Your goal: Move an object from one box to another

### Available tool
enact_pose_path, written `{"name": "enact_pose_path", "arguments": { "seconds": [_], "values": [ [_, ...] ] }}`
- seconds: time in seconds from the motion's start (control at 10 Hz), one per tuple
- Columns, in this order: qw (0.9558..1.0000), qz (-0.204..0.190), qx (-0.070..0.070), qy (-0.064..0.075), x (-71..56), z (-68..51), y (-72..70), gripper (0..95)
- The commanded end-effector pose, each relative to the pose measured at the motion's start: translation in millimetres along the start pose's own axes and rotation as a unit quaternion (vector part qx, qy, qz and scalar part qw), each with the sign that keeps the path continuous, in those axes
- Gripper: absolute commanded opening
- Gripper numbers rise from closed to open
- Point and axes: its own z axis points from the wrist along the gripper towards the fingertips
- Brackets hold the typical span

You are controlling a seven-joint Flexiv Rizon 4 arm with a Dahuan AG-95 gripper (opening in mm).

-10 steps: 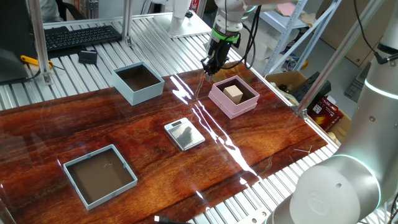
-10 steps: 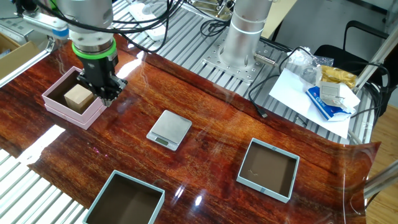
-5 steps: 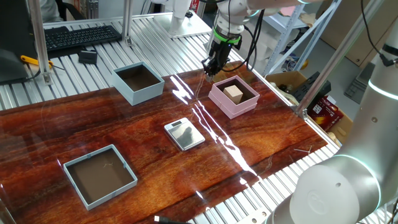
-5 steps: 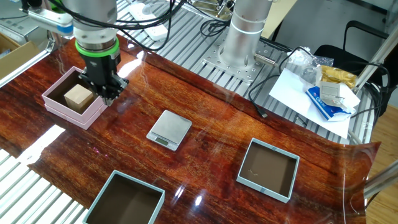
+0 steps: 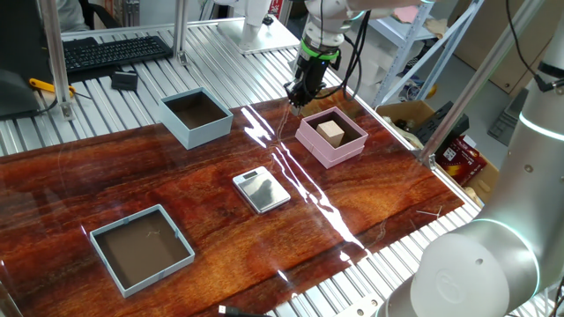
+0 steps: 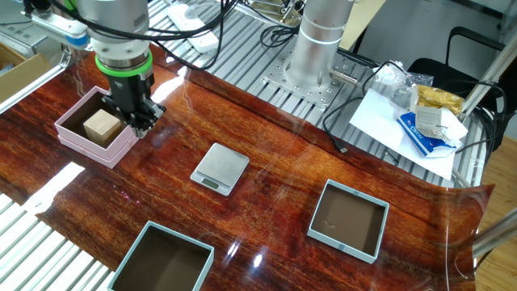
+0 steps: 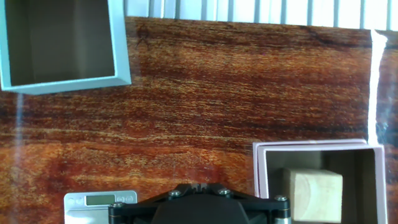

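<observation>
The tan cube (image 5: 331, 131) sits inside the pink box (image 5: 328, 156) at the table's back right. It also shows in the other fixed view (image 6: 102, 125) and in the hand view (image 7: 314, 193). My gripper (image 5: 297, 98) hangs just beside the pink box (image 6: 87, 146), outside its wall, above the wood. Its fingers are together and hold nothing. In the hand view the gripper (image 7: 199, 185) is at the bottom edge, and the pink box (image 7: 257, 171) lies to its right. The tall light blue box (image 5: 183, 129) stands apart, at the top left of the hand view (image 7: 74, 83).
A flat silver scale (image 5: 262, 190) lies mid-table. A wider shallow grey-blue tray (image 5: 141, 247) sits at the front left. The arm's base (image 6: 315, 48) and papers (image 6: 412, 121) are at the far side in the other fixed view. Slatted metal surrounds the wooden top.
</observation>
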Motion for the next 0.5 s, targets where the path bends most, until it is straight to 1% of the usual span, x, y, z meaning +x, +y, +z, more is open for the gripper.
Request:
{"name": "enact_pose_path", "arguments": {
  "seconds": [0.1, 0.4, 0.5],
  "values": [
    [0.9999, 0.008, 0.008, -0.002, -0.1, 0.2, 0.1, 0.0],
    [0.9999, 0.002, 0.009, -0.006, -0.1, 0.2, 0.1, 0.0],
    [0.9999, -0.001, 0.010, -0.014, -0.1, 0.2, 0.1, 0.0]
  ]
}}
